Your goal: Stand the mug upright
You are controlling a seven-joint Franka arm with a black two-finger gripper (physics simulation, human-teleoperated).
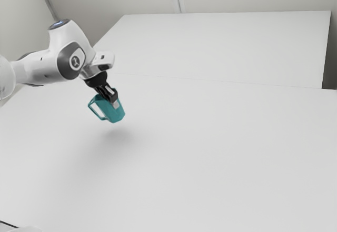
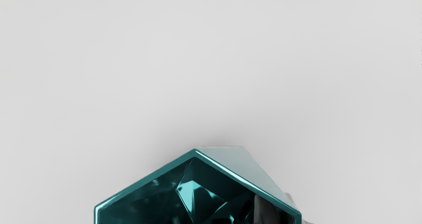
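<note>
From the foreground spreads one table (image 1: 210, 174). Left of centre, above its shadow, one hexagonal teal mug (image 1: 114, 116) hangs tilted, its long axis slanting lower right from the one claw (image 1: 112, 99), which pinches its wall, one finger inside. One arm (image 1: 45, 68) reaches from the left. Levelling, then lowering, should come next.

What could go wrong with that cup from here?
The mug hangs tilted above the table, so letting go now could drop it and leave it on its side. The tool pinches only one wall, one finger inside the mug, so it might swivel or slip.
</note>
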